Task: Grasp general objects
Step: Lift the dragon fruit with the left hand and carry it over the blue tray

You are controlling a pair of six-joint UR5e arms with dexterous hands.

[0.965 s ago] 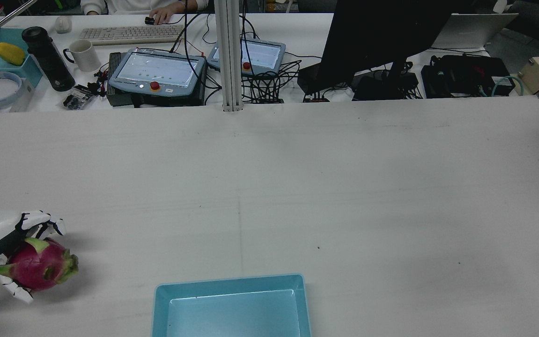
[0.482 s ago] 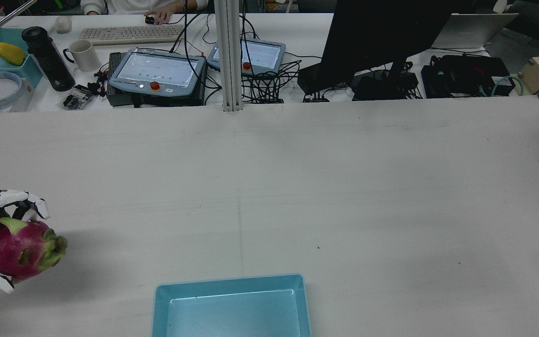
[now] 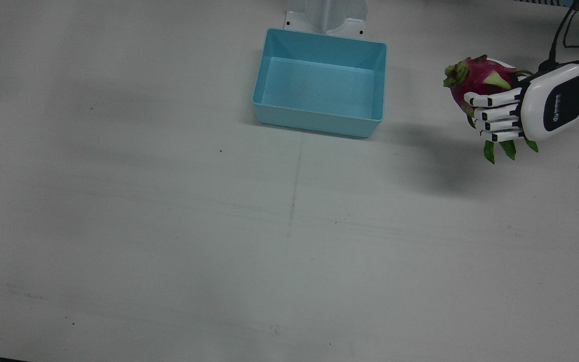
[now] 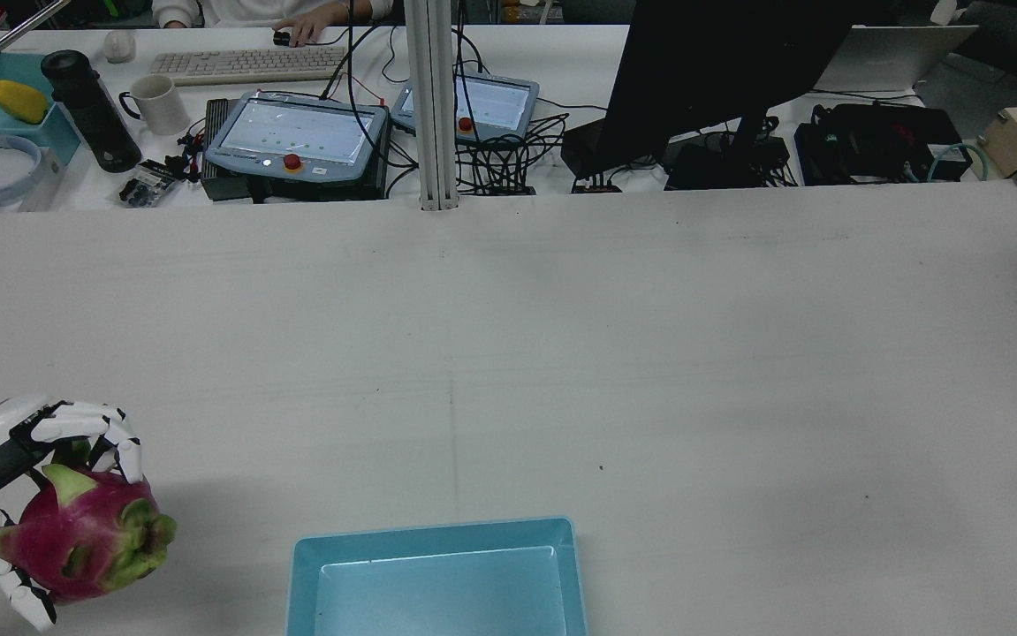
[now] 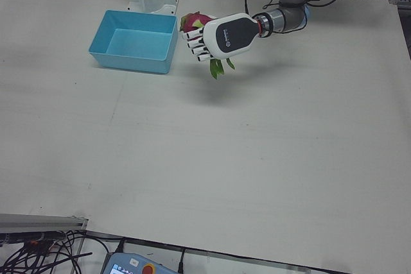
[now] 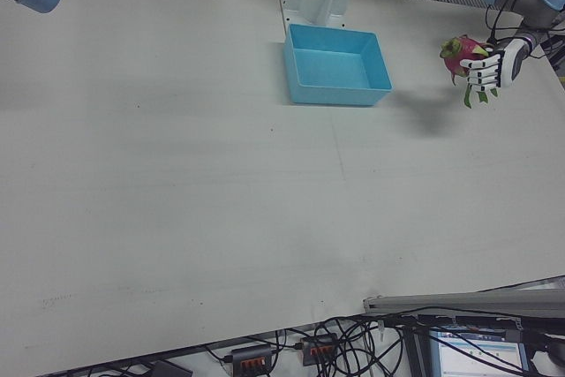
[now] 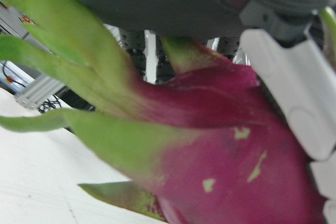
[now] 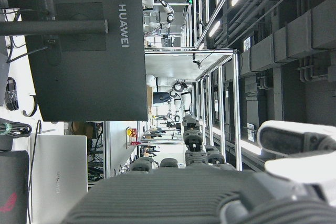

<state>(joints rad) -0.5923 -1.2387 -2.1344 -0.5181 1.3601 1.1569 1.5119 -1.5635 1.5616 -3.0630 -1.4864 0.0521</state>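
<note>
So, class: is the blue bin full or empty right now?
Empty: the blue bin shows only bare floor inside; the dragon fruit sits in the left hand.

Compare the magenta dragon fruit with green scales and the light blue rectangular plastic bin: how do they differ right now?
The magenta dragon fruit is rounded, held above the table in the left hand; the light blue plastic bin is boxy, open-topped, resting empty on the white table. They are apart, on the same table side nearest the robot.

Your left robot hand [image 3: 520,113] holds the dragon fruit [image 3: 475,80] above the tabletop [image 3: 168,226], with the bin [image 3: 319,120] off toward the station's middle.
</note>
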